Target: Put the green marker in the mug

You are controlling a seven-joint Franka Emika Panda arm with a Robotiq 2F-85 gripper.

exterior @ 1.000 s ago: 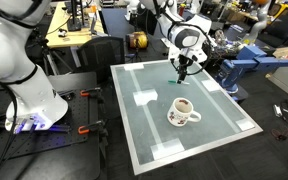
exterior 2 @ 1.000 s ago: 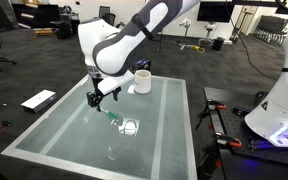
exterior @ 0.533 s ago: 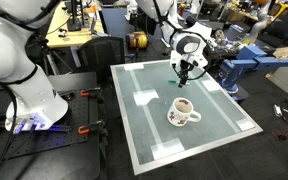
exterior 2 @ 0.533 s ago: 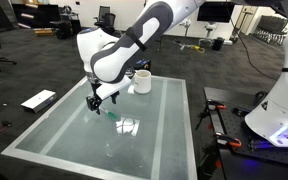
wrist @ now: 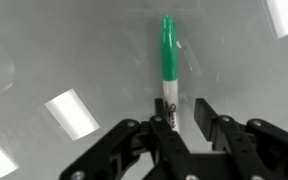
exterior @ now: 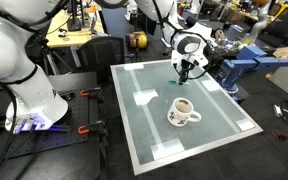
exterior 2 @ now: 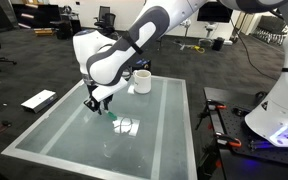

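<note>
The green marker (wrist: 167,55) lies flat on the glass table (wrist: 64,50), green cap pointing away from me and its white printed barrel running in between my fingers. My gripper (wrist: 181,108) is down at the table and straddles the barrel. The left finger (wrist: 160,112) rests against it, while a gap shows between the barrel and the right finger (wrist: 203,115), so the jaws stand part-way closed and not clamped. In both exterior views the gripper (exterior: 183,73) (exterior 2: 97,103) sits low over the marker (exterior 2: 113,115). The white mug (exterior: 184,110) (exterior 2: 141,81) stands upright on the table, apart from the gripper.
The glass table (exterior: 144,130) (exterior 2: 64,140) carries pale tape patches near its corners. My own white robot base (exterior: 24,90) (exterior 2: 279,110) stands beside the table. Desks, chairs and cables fill the room beyond.
The arm has come down slightly onto the marker, and the jaws have narrowed from wide open to a small gap around the barrel. Marker and mug have not moved.
</note>
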